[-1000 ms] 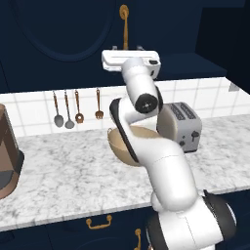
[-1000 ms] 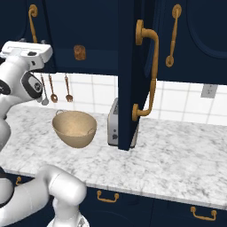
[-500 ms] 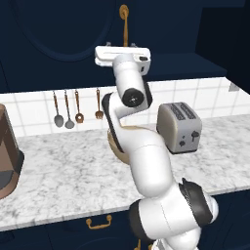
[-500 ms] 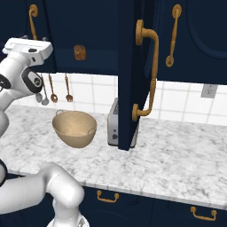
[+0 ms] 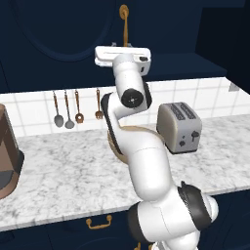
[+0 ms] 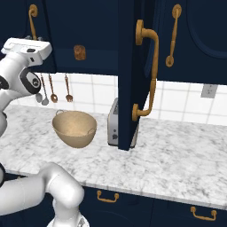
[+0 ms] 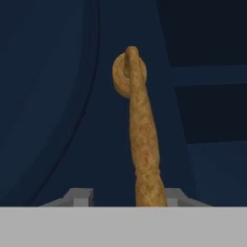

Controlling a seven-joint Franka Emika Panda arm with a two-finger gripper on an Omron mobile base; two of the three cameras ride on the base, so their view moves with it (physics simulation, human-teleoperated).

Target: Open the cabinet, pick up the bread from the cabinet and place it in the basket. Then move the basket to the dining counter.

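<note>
The navy cabinet has its left door (image 5: 58, 39) shut, while its right door (image 6: 133, 66) stands swung out over the counter. Inside the opening, the small brown bread (image 6: 80, 52) rests on the shelf. My gripper (image 5: 124, 46) is raised to the left door's long brass handle (image 7: 142, 140). In the hand view the handle rises between the fingertips (image 7: 79, 195), close to the right one, with a gap on the left. The gripper (image 7: 128, 195) holds nothing. The tan basket (image 6: 74, 128) sits on the worktop below, partly behind my arm in the left base view. The dining counter is out of view.
A silver toaster (image 5: 179, 127) stands right of the basket, just behind the open door's edge. Hanging utensils (image 5: 68, 107) line the tiled wall. A brown container (image 5: 7, 156) sits at the worktop's far left. Brass-handled drawers (image 6: 108, 197) run below.
The hand has shifted slightly left along the cabinet front, onto the left door's handle. Its fingers have drawn closer together around the handle. Bread and basket have not moved.
</note>
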